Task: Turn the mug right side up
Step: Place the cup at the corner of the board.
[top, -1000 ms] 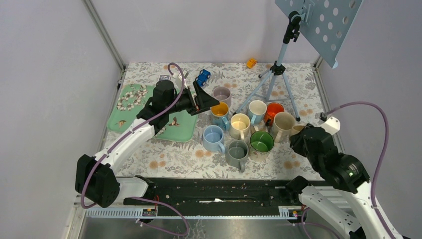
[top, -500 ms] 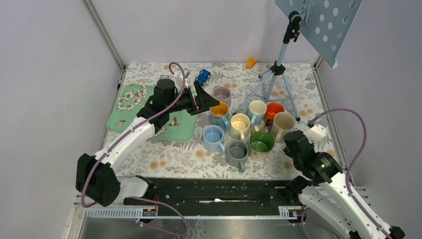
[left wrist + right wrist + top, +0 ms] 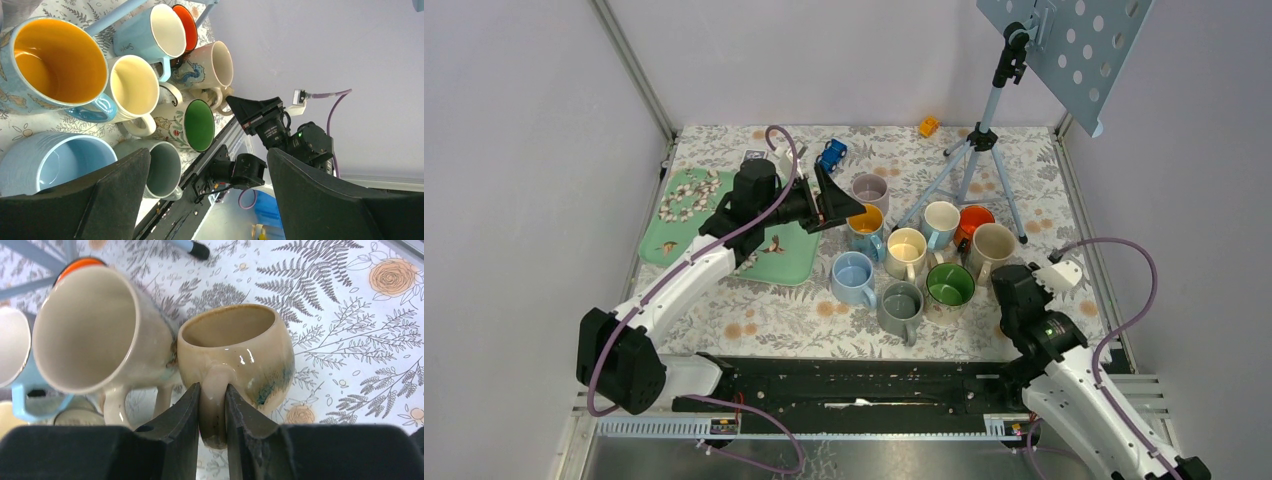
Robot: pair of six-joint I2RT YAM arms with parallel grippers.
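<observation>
Two arms work over the floral bench (image 3: 754, 320): jaws of the right gripper (image 3: 212, 390) closed on the handle of the rounded tan mug (image 3: 245, 340), which is being lowered, tilted, beside a tall cream mug (image 3: 85, 325); jaws of the left gripper (image 3: 836, 207) spread wide, empty, near an orange-lined mug (image 3: 55, 60).

Nothing is legible anywhere; small script on the pale blue mug (image 3: 132, 41) is too blurred.

My table (image 3: 754, 315), floral cloth: green tray (image 3: 679, 215) on L side, mugs (image 3: 906, 248) bunched at ctr, tan mug (image 3: 235, 345) held tilted at their R end, tripod (image 3: 972, 150) behind, blue toy car (image 3: 831, 154) & orange toy (image 3: 929, 126) at back.
</observation>
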